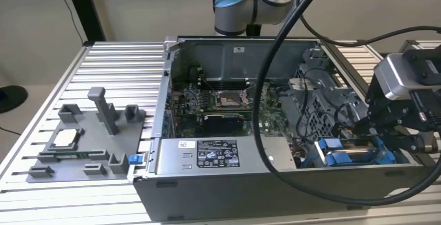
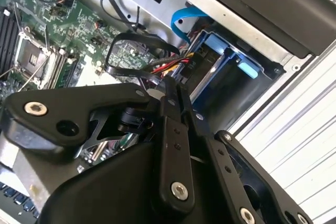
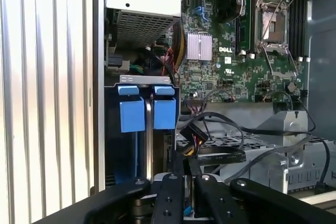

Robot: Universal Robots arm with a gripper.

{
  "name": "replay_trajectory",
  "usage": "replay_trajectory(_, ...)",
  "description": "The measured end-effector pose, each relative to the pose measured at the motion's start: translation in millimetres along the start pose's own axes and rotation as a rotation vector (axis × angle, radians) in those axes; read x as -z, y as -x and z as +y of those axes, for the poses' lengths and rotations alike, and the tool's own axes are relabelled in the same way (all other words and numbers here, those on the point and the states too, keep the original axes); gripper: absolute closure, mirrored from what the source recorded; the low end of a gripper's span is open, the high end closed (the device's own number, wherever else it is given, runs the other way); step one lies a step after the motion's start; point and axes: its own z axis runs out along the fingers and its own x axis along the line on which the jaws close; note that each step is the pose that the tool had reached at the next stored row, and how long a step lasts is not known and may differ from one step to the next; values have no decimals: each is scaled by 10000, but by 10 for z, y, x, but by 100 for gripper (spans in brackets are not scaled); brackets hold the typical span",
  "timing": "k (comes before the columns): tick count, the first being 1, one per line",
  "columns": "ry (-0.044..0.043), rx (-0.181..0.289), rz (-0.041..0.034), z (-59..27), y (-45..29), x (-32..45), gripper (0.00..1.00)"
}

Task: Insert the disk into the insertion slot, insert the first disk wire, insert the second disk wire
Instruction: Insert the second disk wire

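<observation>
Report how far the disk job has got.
Done, it seems: the disk sits in the slot, blue tabs showing. In hand: the gripper hovers at the slot, close to the loose black wires over the grey cage. Left: both wires, as far as shows; whether either is plugged in cannot be seen.
</observation>
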Motion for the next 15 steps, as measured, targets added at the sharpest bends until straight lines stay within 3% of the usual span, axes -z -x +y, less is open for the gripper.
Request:
replay_trajectory(4, 2, 2, -97, -1, -14, -24, 100)
replay_trajectory(15, 2, 3, -126, -2, -54, -41, 100)
